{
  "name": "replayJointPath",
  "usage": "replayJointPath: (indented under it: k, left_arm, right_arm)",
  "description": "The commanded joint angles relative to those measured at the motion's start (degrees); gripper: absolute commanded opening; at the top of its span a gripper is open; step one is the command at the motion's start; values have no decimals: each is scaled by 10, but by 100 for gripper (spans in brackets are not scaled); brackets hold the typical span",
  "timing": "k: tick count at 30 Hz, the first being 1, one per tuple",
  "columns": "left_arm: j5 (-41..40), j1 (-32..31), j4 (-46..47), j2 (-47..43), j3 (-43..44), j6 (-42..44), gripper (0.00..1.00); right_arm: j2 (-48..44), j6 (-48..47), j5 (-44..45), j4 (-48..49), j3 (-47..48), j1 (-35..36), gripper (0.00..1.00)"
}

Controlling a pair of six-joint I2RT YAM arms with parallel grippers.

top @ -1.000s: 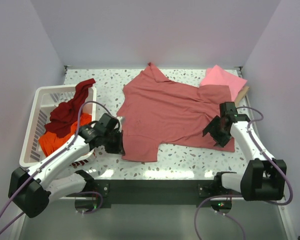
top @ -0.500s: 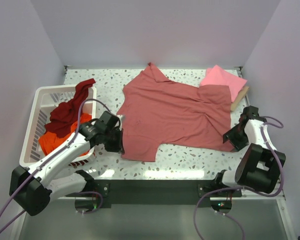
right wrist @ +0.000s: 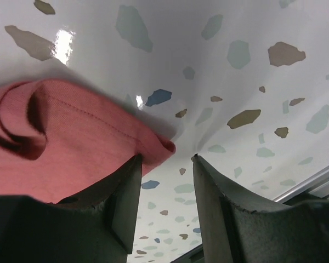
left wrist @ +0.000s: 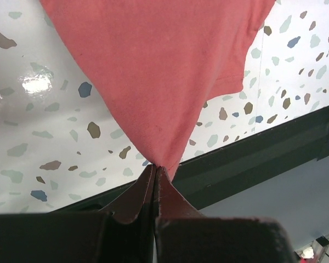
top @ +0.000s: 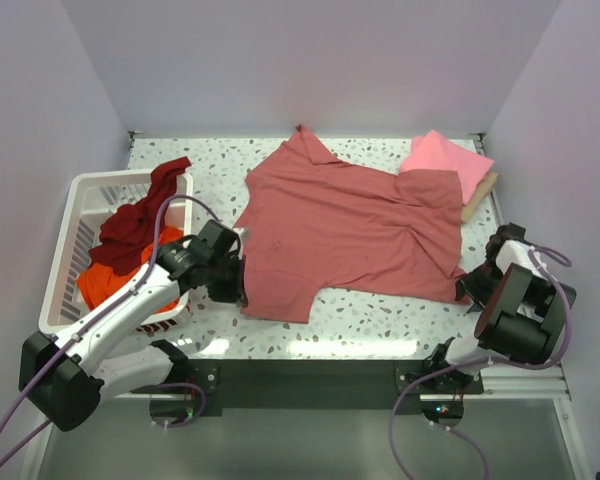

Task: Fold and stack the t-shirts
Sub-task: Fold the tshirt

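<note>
Now flattening shirt (top: 350,225) for folding, pinched by left gripper (left wrist: 155,167); right gripper (right wrist: 167,159) parted at far corner, needing to close there.

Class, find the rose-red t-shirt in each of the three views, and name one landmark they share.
Top external: rose-red t-shirt spread mid-table.
Left wrist: rose-red t-shirt upper centre, corner pinched by left pincer.
Right wrist: rose-red t-shirt hem at lower left.
Shared: speckled tabletop.
</note>
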Motion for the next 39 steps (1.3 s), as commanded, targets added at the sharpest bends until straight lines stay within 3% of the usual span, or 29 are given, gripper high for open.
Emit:
replayJointPath:
  k: [1, 22, 28, 32, 37, 39]
  left_arm:
    - [-3, 0, -17, -7, 19, -3, 0]
    - [-11, 0, -39, -4, 32, -13, 0]
    - [-9, 0, -36, -1, 34, -15, 0]
    - [-9, 0, -36, 6, 39, -14, 0]
    - [-12, 0, -38, 7, 40, -11, 0]
    - [-17, 0, -51, 10, 46, -8, 0]
  right_arm:
    - [8, 2, 2, 49, -9, -3, 46]
    - [-21, 11, -8, 74, -8, -3, 38]
    - [21, 7, -11, 98, -20, -3, 36]
    - [31, 18, -22, 120, -41, -3, 27]
    - [44, 13, -23, 116, -47, -3, 1]
    - [38, 0, -22, 104, -41, -3, 0]
